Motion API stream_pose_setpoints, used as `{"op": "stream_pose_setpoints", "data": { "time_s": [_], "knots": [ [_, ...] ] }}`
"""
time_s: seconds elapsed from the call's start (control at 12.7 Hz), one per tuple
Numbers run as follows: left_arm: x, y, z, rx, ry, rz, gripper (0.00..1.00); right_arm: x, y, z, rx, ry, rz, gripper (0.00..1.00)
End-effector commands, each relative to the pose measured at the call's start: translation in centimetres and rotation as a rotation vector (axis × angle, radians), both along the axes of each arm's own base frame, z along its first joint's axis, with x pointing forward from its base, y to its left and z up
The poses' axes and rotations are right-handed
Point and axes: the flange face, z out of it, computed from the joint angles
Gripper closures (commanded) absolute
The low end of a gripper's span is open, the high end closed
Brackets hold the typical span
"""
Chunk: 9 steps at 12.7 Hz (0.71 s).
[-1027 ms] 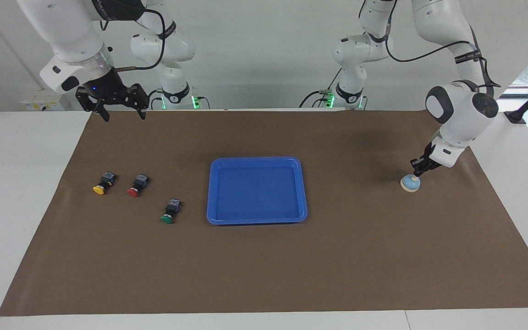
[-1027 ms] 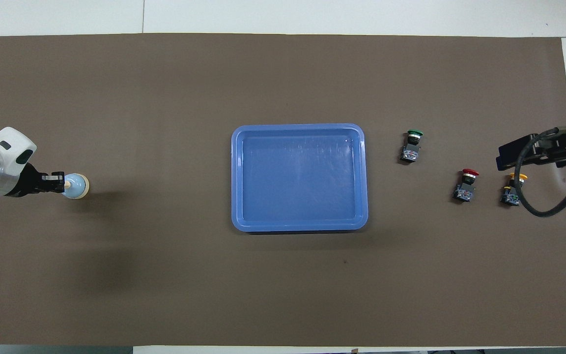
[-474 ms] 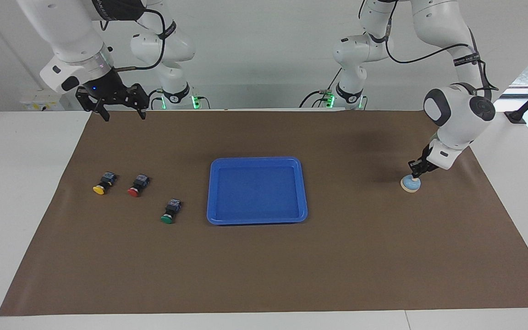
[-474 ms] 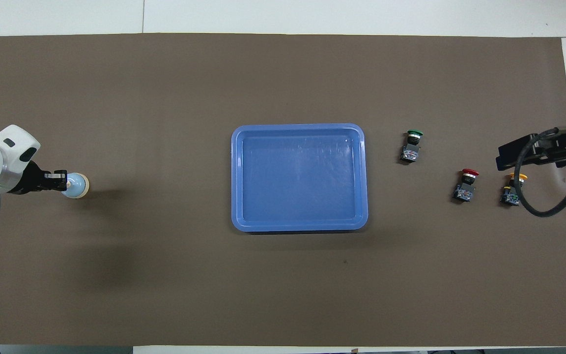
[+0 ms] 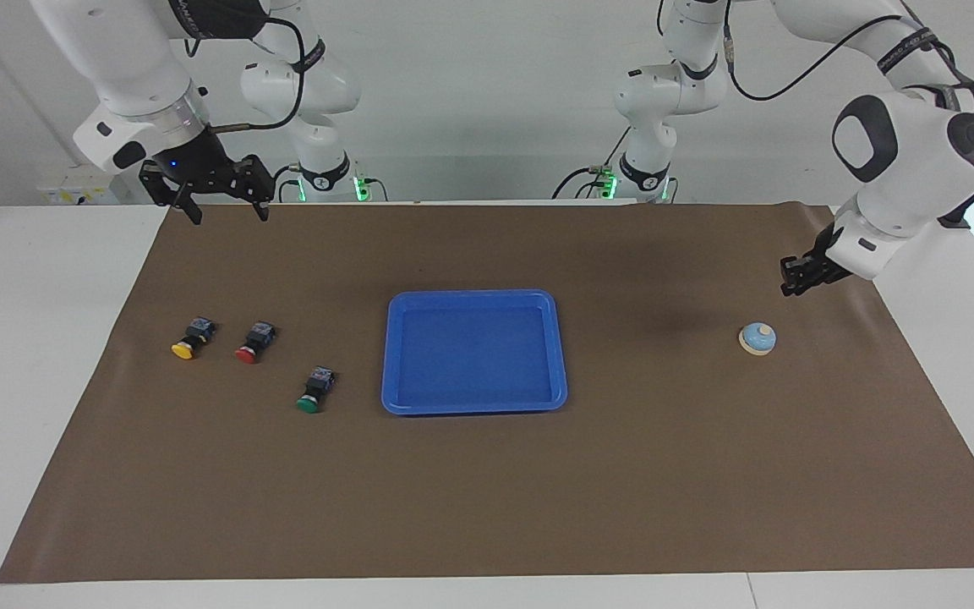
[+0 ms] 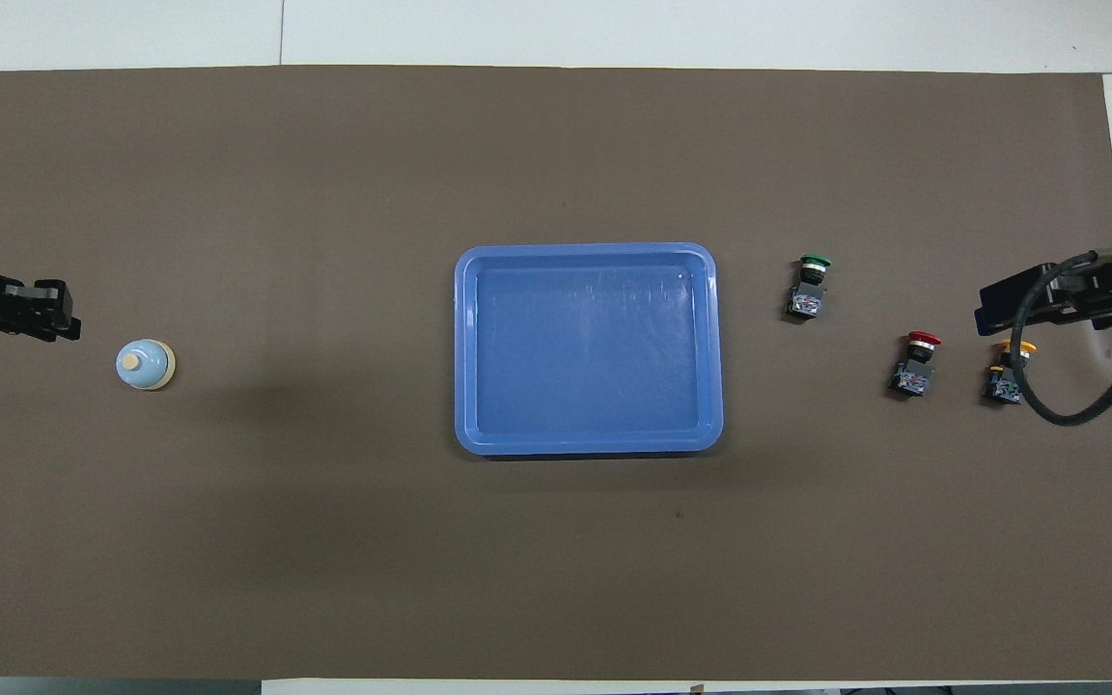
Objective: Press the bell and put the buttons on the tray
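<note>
While the right gripper (image 5: 227,210) partly hides the yellow-capped black button (image 6: 1007,372) from overhead, we see its fingers spread, holding nothing. Our left gripper (image 5: 794,280) (spread unreadable) hangs clear of the small light-blue dome bell (image 5: 757,338); arm lettering is illegible.

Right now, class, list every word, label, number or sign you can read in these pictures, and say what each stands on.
None can be read.
Black bands on both arms carry white lettering, too small to read.
The tray, bell and buttons show no readable marks.
</note>
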Motion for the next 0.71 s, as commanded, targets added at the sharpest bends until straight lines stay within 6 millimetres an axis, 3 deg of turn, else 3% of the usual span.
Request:
{"op": "stream_pose_setpoints", "data": {
  "time_s": [0.0, 0.24, 0.32, 0.4, 0.63],
  "knots": [
    [-0.6, -2.2, 5.0, -0.011, 0.000, -0.030, 0.00, -0.8, 0.8, -1.3, 0.001, -0.041, -0.006, 0.00],
    [-1.6, -5.3, 7.0, 0.000, 0.044, -0.034, 0.00, -1.3, 4.3, -7.7, -0.002, -0.132, -0.118, 0.00],
    [-2.0, -5.4, 7.2, -0.003, 0.053, -0.036, 0.00, -0.6, 4.6, -9.9, -0.002, -0.132, -0.190, 0.00],
    [-2.3, -5.3, 7.8, -0.003, 0.049, -0.036, 0.00, 0.9, 5.4, -13.3, -0.003, -0.108, -0.222, 0.00],
    [-2.5, -5.4, 8.1, -0.007, 0.047, -0.036, 0.00, 3.8, 5.2, -20.9, 0.003, -0.098, -0.278, 0.00]
  ]
}}
